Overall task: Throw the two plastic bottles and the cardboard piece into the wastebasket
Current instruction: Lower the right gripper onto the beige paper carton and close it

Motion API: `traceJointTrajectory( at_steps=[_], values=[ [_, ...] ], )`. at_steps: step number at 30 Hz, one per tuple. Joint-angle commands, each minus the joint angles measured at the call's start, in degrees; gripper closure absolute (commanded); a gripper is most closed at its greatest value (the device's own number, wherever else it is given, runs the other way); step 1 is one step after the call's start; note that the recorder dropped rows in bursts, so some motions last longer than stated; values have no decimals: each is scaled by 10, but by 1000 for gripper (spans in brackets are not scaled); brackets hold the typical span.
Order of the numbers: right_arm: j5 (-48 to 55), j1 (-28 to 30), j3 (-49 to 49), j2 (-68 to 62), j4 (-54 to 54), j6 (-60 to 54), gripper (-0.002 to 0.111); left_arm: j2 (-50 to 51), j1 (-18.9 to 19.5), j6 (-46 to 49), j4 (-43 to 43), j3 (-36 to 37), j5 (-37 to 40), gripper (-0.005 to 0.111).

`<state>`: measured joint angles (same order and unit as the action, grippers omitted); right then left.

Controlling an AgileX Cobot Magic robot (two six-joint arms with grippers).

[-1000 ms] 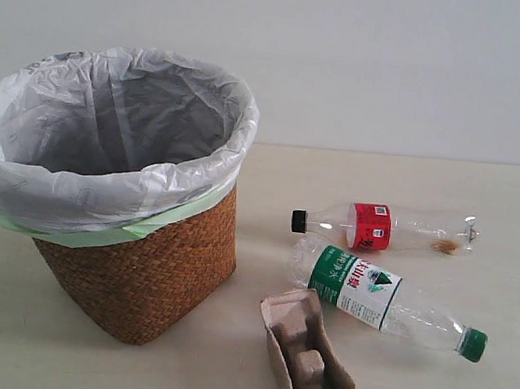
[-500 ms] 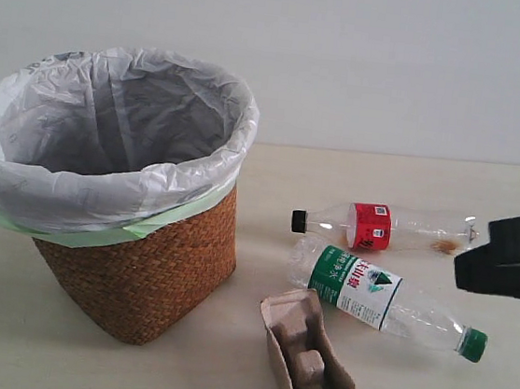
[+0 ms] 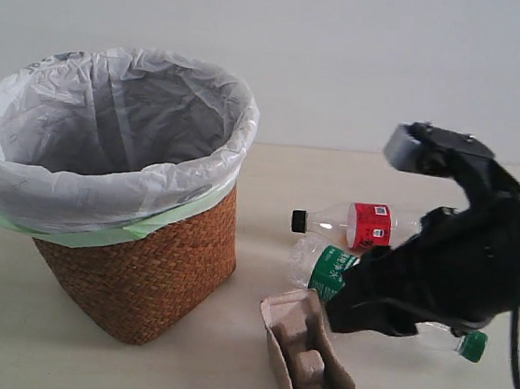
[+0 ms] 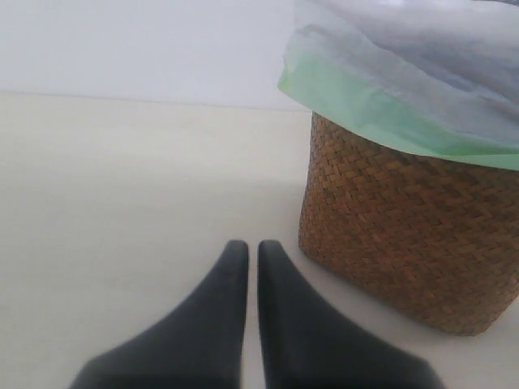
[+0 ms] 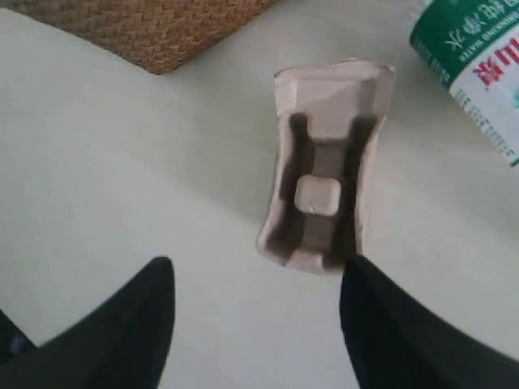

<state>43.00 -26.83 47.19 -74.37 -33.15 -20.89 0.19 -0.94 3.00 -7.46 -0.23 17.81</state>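
Black right tool (image 5: 258, 274), new in view, spread over the cardboard piece (image 5: 324, 174).

Right gripper (image 5: 259, 275) spread, left (image 4: 252, 246) seemingly closed

Woven wicker wastebasket (image 3: 138, 275) (crinkled plastic liner (image 3: 103, 167)), matt, perhaps pulp, cardboard piece (image 3: 302, 359)

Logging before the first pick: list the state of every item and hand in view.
wastebasket: upright, bag-lined, open.
red-label bottle: lying down, capped.
green-label bottle: lying down, capped, partly hidden.
cardboard piece: lying hollows up, not held.
left hand: shut, empty.
right hand: open, aimed at the cardboard piece.
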Motion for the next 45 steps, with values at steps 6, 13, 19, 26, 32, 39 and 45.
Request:
traceJointTrajectory(
  at_steps=[6,13,19,26,32,39,45],
  values=[
    [-21,-64,69,-126,188,154,37,-2,0,-5,2,2,-1,103],
    [-70,-64,74,-188,187,154,37,-2,0,-5,2,2,-1,103],
    [-86,-71,74,-217,183,154,37,-2,0,-5,2,2,-1,103],
    [-136,-110,75,-232,186,154,37,-2,0,-5,2,2,-1,103],
    [-134,-110,75,-236,188,157,37,-2,0,-5,2,2,-1,103],
    [-145,-110,75,-237,188,165,37,-2,0,-5,2,2,-1,103],
    [-145,-110,75,-272,188,165,37,-2,0,-5,2,2,-1,103]
  ],
)
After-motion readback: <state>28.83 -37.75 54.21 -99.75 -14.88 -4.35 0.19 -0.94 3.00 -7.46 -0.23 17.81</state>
